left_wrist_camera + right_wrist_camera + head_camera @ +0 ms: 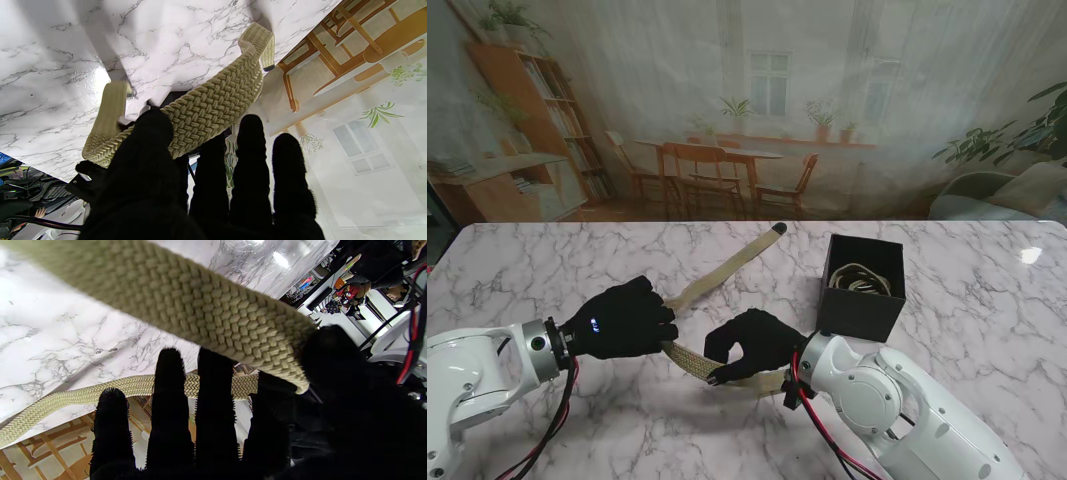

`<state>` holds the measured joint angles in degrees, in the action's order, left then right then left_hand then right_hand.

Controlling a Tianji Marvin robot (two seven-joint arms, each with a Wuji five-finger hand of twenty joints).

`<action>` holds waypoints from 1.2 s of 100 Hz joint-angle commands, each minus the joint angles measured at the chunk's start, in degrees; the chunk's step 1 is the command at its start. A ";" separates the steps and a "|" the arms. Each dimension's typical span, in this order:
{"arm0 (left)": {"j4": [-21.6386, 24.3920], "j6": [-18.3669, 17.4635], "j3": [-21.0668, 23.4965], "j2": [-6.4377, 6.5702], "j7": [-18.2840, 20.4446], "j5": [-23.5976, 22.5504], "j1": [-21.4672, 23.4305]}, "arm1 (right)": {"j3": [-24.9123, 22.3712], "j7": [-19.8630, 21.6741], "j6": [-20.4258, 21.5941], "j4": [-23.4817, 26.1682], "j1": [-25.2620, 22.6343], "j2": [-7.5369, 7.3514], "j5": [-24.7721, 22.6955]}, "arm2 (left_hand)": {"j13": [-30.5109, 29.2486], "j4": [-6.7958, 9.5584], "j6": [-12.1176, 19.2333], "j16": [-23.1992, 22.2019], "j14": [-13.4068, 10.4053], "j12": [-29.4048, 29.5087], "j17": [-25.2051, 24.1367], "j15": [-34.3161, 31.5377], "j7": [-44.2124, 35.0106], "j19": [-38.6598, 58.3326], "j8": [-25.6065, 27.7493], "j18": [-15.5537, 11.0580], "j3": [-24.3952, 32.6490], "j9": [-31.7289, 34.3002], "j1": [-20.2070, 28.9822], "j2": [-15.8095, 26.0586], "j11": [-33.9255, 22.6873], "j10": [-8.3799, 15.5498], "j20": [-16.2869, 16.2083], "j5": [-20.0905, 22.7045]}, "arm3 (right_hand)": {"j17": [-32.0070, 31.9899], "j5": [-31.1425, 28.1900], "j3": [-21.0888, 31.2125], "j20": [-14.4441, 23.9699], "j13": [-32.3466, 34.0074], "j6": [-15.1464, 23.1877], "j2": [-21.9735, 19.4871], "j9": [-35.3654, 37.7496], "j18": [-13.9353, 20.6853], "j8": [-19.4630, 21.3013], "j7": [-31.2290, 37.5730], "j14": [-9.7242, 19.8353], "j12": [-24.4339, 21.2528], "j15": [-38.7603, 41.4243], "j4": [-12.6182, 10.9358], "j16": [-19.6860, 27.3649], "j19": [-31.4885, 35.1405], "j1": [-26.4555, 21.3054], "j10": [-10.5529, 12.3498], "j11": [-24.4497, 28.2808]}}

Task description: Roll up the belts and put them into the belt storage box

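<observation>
While you look down from the stand, you see a beige braided fabric belt (717, 275) lying across the white grey-veined marble table (547, 270), its dark-tipped end pointing away from you and its near part bending between both hands. Your black-gloved left hand (622, 318) grips the belt where it folds; in the left wrist view the thumb (151, 133) presses the coarse basket-weave strap (206, 113) against the other fingers, and the strap curls into a loop on either side. Your black-gloved right hand (752, 343) pinches the near end of the belt, and in the right wrist view the thumb (333, 353) clamps the thick woven band (200, 306) while the other fingers (170, 390) stand straight with a further run of belt (83, 395) crossing beyond them. To your right, just beyond the right hand, stands a square matte-black belt storage box (862, 285), open on top, with pale coiled material inside that you cannot make out clearly. The belt's end is hidden under the right palm in the stand's view, and the white arm casings are cut off at the bottom corners.
</observation>
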<state>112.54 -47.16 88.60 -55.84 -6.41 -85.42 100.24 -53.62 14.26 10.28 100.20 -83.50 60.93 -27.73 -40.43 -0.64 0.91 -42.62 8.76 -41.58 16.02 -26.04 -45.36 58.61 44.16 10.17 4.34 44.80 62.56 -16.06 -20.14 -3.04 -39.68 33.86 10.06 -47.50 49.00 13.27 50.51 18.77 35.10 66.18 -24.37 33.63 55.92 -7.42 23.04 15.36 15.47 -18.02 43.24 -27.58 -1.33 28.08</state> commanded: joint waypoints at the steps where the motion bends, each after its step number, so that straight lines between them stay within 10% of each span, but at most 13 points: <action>1: -0.50 0.47 0.03 0.16 1.08 -0.18 -0.23 | -0.52 0.33 0.22 0.91 -1.21 -0.47 -0.55 | -1.30 0.48 0.90 -0.59 -0.11 -0.78 0.04 0.23 -1.26 2.27 1.25 0.43 0.81 1.22 2.96 0.77 0.20 0.65 -0.49 1.44 | 3.44 -0.34 3.66 -0.06 7.31 0.50 2.78 7.27 0.59 1.32 4.50 4.04 3.46 4.67 0.37 -2.85 3.26 -3.23 0.99 5.12; 31: -2.02 2.06 0.33 0.25 1.43 -0.62 0.21 | -5.31 1.04 2.15 3.18 -5.71 -1.28 -5.96 | -1.32 0.47 0.79 -0.62 -0.13 -0.92 0.02 0.25 -1.31 2.29 1.32 0.44 0.81 1.20 2.91 0.84 0.28 0.57 -0.53 1.34 | 13.26 -0.94 7.97 4.43 16.69 -7.79 1.80 13.79 6.66 -14.82 0.52 6.10 9.86 12.37 -0.64 -9.31 17.45 -9.72 0.07 16.38; 65: -7.11 6.39 -2.79 0.27 6.07 0.59 -0.52 | -11.48 0.38 4.01 4.46 -11.37 -2.06 -19.43 | -1.54 0.48 0.87 -0.68 -0.05 -0.84 0.10 0.16 -1.29 2.28 1.31 0.62 0.80 1.28 2.81 0.79 0.27 0.35 -0.54 1.35 | 21.51 -3.25 10.38 8.09 21.30 -4.48 2.06 16.10 13.31 -11.94 2.77 8.48 13.44 18.88 -0.47 -13.31 28.99 -9.98 0.43 17.21; 106: -13.13 10.25 -8.95 0.43 12.25 3.34 -3.98 | -11.77 -4.78 2.04 2.85 -13.30 -2.03 -29.69 | -1.34 0.41 0.73 -0.68 0.15 -0.50 -0.25 0.25 -0.98 2.21 0.97 0.78 0.66 0.93 2.25 1.10 0.27 0.21 -0.52 1.23 | 21.57 -2.40 10.90 8.27 20.88 -3.84 1.40 15.19 13.02 -10.07 3.20 7.58 15.94 20.29 -0.37 -14.57 29.82 -10.71 -0.35 18.25; 120: -13.80 11.27 -9.08 0.41 10.92 3.06 -4.02 | -12.24 -5.09 1.79 2.96 -13.76 -1.98 -29.97 | 0.82 0.16 -0.58 0.78 1.28 11.80 -1.88 2.19 9.14 0.15 -6.68 1.22 -2.90 -2.72 -2.03 5.03 -0.01 -1.92 0.36 0.42 | 21.46 -2.28 10.83 8.23 20.73 -3.75 1.28 15.08 13.02 -9.78 3.22 7.54 16.17 20.27 -0.38 -14.64 29.73 -10.79 -0.34 18.24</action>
<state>99.15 -36.23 79.27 -55.36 4.68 -82.18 96.01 -65.55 9.32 12.45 103.27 -96.67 59.03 -57.35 -40.44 -0.64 1.84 -42.64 8.74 -33.45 15.47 -26.04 -41.29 59.23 40.55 10.17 3.76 44.60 61.86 -13.08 -20.17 -3.20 -39.68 33.91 31.62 -47.63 56.26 20.72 69.62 10.04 37.49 79.05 -12.13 21.60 55.16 -2.60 38.51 32.71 15.64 -31.55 71.69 -34.22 -0.45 43.48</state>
